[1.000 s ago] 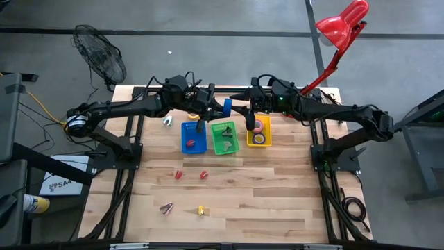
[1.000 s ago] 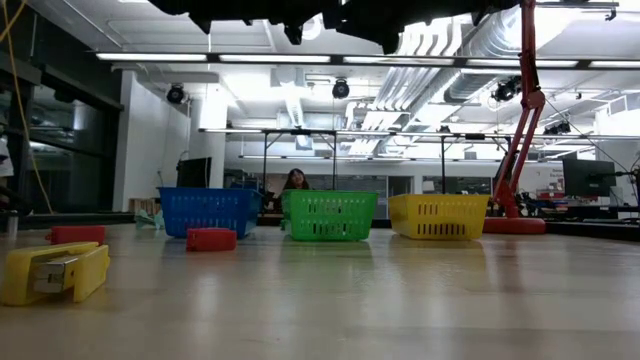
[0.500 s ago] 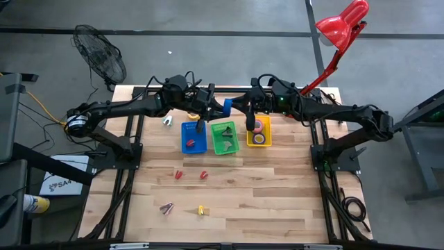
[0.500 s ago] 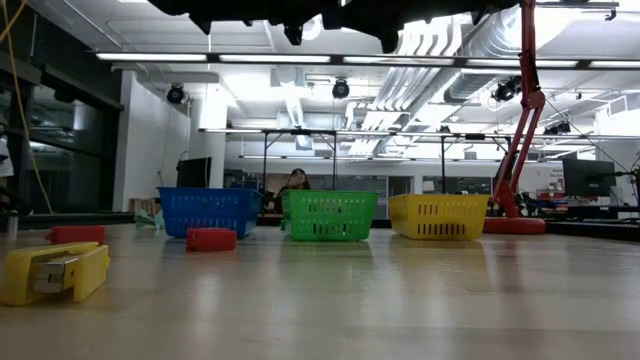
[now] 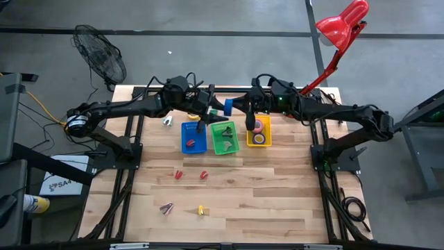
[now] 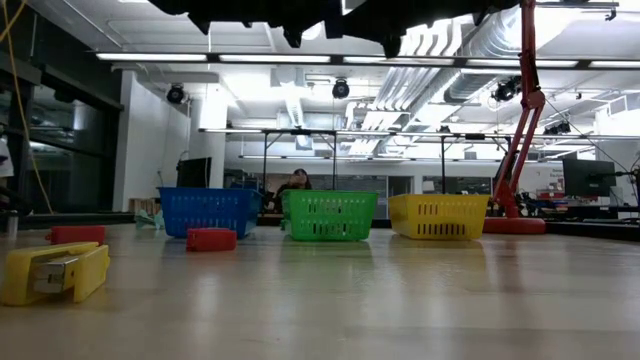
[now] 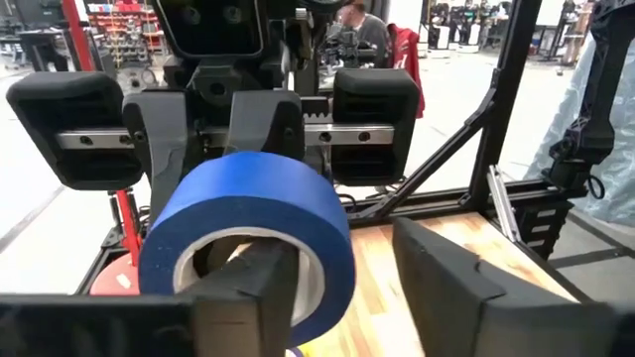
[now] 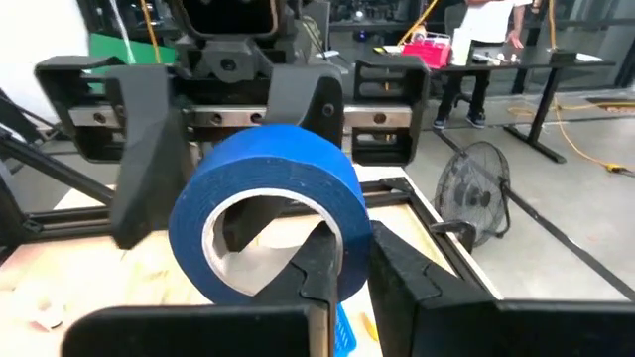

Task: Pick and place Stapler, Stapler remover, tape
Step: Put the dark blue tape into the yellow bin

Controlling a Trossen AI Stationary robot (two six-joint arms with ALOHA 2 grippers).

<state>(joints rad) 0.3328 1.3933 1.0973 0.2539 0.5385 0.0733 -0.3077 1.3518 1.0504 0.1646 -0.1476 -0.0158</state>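
A blue bin (image 5: 193, 137), a green bin (image 5: 224, 137) and a yellow bin (image 5: 259, 132) sit in a row on the wooden counter (image 5: 277, 194), just below the jaws. A red desk lamp (image 5: 338, 28) and a black fan (image 5: 101, 54) stand beyond them.

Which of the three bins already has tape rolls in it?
The yellow bin, rightmost of the three: a pink roll and a purple roll lie inside. The blue roll hangs between both claws.
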